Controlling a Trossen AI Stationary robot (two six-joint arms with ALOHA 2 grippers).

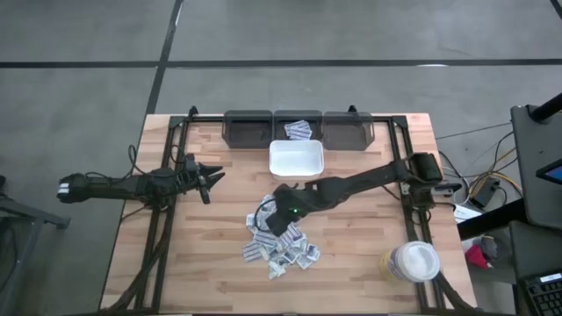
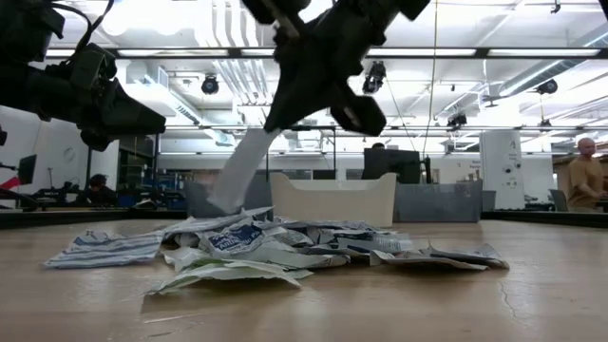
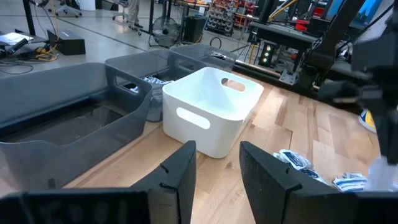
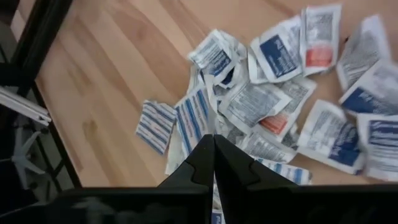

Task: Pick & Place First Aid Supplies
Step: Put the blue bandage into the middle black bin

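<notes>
The right gripper [image 2: 275, 122], fingers pinched on one white sachet [image 2: 239, 171], hangs above the crumpled blue-printed sachet heap [image 1: 281, 241] mid-table, while the left gripper [image 1: 213, 178] waits, fingers apart.

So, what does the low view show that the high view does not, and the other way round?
Only the low view shows that the right claw is raised above the pile, shut on a white sachet hanging from it, and the room behind the table.

Only the high view shows the three grey bins along the far edge, sachets already in the middle one, and the round tub near the right corner.

Both show the sachet pile, the white bin and the left arm waiting at the left.
</notes>
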